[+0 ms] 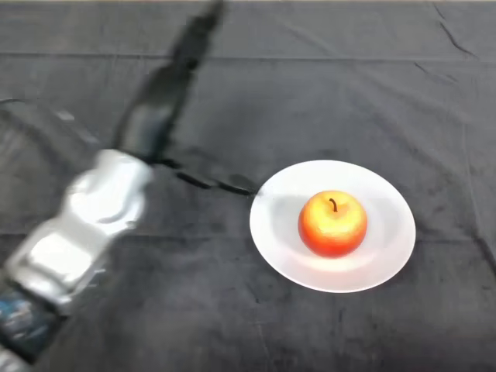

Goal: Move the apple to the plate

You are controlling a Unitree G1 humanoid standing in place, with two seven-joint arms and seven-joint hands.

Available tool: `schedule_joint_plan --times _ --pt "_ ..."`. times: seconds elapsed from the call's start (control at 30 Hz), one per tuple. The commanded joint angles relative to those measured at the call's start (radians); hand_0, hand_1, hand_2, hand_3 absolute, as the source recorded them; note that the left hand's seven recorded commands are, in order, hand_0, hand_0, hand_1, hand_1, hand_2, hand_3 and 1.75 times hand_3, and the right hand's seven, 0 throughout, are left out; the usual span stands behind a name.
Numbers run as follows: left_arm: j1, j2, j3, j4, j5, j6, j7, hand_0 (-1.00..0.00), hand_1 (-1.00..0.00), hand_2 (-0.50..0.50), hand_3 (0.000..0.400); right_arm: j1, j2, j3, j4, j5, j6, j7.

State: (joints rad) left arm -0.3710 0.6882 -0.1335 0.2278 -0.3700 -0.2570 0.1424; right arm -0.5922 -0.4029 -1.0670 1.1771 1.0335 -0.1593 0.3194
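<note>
A red and orange apple (333, 223) with a dark stem stands upright in the middle of a round white plate (273, 240), right of centre on the dark cloth. My left hand (157, 115) is to the left of the plate and farther back, well apart from the apple. Its fingers (195, 40) stretch straight towards the far edge of the table, and the thumb (211, 180) points sideways, ending just short of the plate's left rim. The hand is open and holds nothing. The silver-grey forearm (85, 225) comes in from the lower left.
The table is covered by a dark cloth (372, 93) with a few creases at the back right. Nothing else stands on it.
</note>
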Motion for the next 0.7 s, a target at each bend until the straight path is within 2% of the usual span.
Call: schedule_joint_plan --times 0.03,0.23,0.4,0.7 --pt "0.046 0.088 0.075 -0.050 -0.026 -0.044 -0.014 0.00 0.00 0.00 0.000 0.002 -0.025 -0.0061 -0.017 -0.0036 0.000 -0.0004" --pt "0.168 0.145 0.262 -0.003 -0.099 -0.104 -0.057 0.00 0.00 0.00 0.000 0.002 -0.025 -0.0058 -0.018 -0.0038 0.001 -0.0010" --pt "0.270 0.175 0.428 0.079 -0.163 -0.163 -0.112 0.00 0.00 0.00 0.000 0.002 -0.025 -0.0059 -0.017 -0.0037 0.001 -0.0010" --pt "0.378 0.192 0.660 0.266 -0.239 -0.242 -0.205 0.00 0.00 0.00 0.000 0.001 -0.026 -0.0068 -0.014 -0.0031 0.000 0.0002"
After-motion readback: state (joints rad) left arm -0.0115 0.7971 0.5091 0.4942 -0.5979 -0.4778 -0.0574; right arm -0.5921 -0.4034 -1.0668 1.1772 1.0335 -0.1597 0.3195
